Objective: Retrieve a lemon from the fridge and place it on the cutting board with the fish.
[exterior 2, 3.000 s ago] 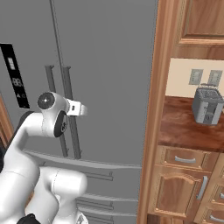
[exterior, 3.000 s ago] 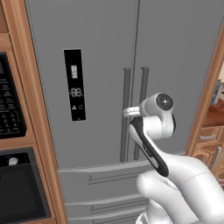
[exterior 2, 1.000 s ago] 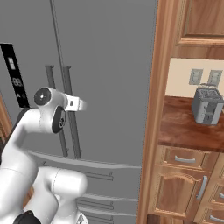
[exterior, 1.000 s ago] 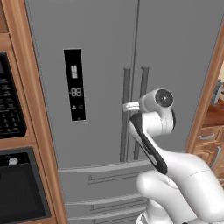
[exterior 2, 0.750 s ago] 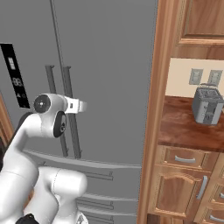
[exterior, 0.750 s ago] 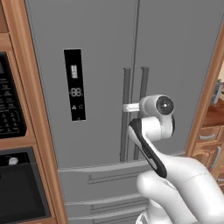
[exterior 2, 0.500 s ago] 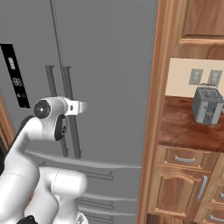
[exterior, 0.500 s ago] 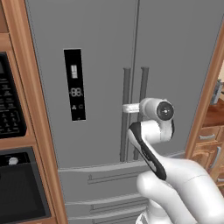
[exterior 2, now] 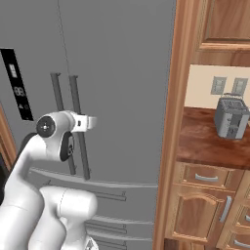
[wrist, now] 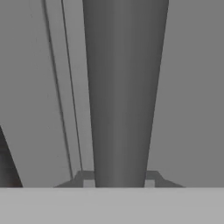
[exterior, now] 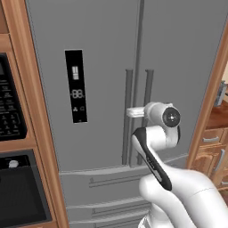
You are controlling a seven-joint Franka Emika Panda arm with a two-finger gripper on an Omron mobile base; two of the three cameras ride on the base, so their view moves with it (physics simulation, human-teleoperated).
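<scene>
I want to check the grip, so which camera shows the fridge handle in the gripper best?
The hand view: the handle runs straight between the fingertips, with the gripper shut on it. The left base view shows the gripper reaching a handle from the side; the right base view shows it by the fridge handles.

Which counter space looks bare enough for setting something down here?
The reddish counter is bare left of and in front of the toaster, up to the wooden post beside the fridge. It is crowded at the fridge handles, where the gripper is clamped.
</scene>
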